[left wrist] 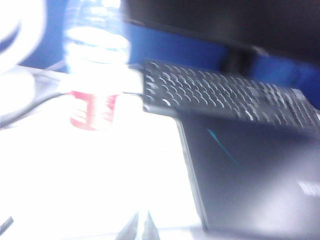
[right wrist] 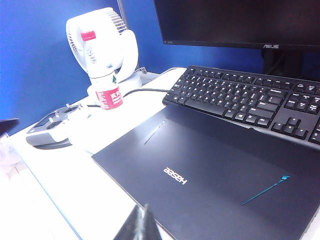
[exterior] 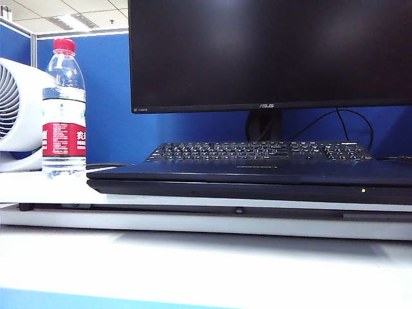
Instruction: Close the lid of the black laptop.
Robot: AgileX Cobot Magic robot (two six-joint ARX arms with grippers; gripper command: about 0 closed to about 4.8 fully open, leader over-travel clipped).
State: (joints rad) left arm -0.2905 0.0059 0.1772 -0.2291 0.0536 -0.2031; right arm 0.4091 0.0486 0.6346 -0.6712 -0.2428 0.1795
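Observation:
The black laptop (exterior: 251, 183) lies flat on the white desk with a green LED on its front edge. Its lid (right wrist: 210, 175) is down on the base, and the dark outer shell with the "Hasee" logo faces up. My right gripper (right wrist: 142, 220) hangs above the lid's near corner, its fingers pressed together with nothing in them. My left gripper (left wrist: 141, 223) hovers over the white desk beside the laptop's (left wrist: 255, 180) edge, with its tips almost touching and nothing held; this view is blurred. Neither gripper shows in the exterior view.
A separate black keyboard (exterior: 257, 152) lies just behind the laptop, under a large ASUS monitor (exterior: 270, 55). On the left stand a water bottle (exterior: 64, 109) and a white fan (exterior: 16, 112). A grey power strip (right wrist: 55, 127) with a cable lies near the bottle.

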